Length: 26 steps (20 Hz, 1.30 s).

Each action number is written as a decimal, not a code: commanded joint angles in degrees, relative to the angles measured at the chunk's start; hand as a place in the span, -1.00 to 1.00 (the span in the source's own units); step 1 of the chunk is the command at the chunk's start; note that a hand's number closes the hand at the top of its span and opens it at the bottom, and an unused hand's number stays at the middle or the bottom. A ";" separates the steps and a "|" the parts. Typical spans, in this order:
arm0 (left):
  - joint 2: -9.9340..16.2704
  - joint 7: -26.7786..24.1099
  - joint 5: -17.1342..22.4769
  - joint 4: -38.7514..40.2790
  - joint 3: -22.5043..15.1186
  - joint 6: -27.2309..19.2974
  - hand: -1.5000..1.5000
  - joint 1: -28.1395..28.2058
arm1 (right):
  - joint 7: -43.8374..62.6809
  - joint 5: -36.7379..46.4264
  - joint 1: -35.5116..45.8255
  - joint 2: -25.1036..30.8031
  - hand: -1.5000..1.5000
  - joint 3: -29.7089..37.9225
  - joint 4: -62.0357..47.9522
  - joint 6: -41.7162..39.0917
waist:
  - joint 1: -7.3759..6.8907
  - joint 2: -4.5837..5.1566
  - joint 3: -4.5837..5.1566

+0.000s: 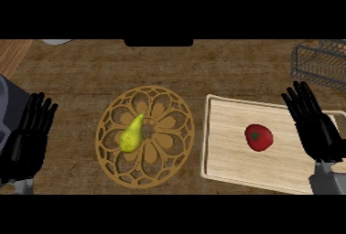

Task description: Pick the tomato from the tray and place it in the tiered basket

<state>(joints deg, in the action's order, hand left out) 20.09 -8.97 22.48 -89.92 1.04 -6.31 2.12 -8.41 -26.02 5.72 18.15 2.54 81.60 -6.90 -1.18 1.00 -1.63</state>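
A red tomato (259, 137) with a dark green stem lies on the pale wooden tray (226, 155) at the right of the counter. My right hand (312, 123) hovers over the tray's right edge, just right of the tomato, fingers straight and pointing away, open and apart from the fruit. The dark wire tiered basket (319, 64) stands at the far right corner, partly cut off by the view's edge. At the left edge my left hand (28, 135) rests open with its fingers up.
A round brown openwork trivet (108, 137) lies in the middle with a yellow-green pear (132, 135) on it. A grey object (56, 41) and a dark object (159, 42) show at the far edge. Brown wooden counter lies between the tray and the basket.
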 commanded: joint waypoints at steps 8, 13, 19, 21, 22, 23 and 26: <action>-0.38 3.83 -10.85 0.21 -8.41 -4.52 0.00 -6.79 | 13.74 9.23 20.06 17.74 1.00 -4.95 -1.72 -8.13 | 0.12 -0.05 2.04; -4.64 8.91 -15.85 0.98 -12.91 -10.09 0.00 -11.70 | 29.64 -19.00 24.51 9.10 -1.00 -6.89 -10.87 -27.22 | 0.13 -0.32 1.48; -6.13 8.24 -18.51 2.65 -14.17 -11.35 0.00 -10.79 | 36.79 -28.91 33.41 22.49 -1.00 -2.46 -13.03 -43.34 | 0.48 -0.94 1.63; -7.06 9.77 -19.07 2.73 -14.80 -12.27 0.00 -12.58 | 35.92 -22.09 35.41 26.53 -1.00 -4.45 -9.33 -48.06 | 0.51 -0.91 1.61; -7.70 8.47 -19.36 3.03 -15.04 -12.87 0.00 -11.22 | 34.62 -19.38 35.86 28.30 -1.00 -4.27 -8.45 -51.57 | 0.18 -0.79 1.59; -8.03 9.20 -20.70 2.12 -16.39 -13.62 0.00 -11.31 | 36.06 -17.44 38.65 30.37 -1.00 -5.24 -6.27 -52.19 | -0.21 -1.07 1.62; -8.19 10.26 -20.01 3.42 -15.52 -13.39 0.00 -12.82 | 36.64 -12.33 43.29 33.01 -1.00 -8.66 0.99 -57.49 | -0.13 -1.21 1.71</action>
<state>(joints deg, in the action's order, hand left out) 12.75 0.04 3.01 -86.68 -14.09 -18.83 -9.84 26.33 -43.78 43.63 46.36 -3.74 76.53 -55.91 -1.09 0.05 0.01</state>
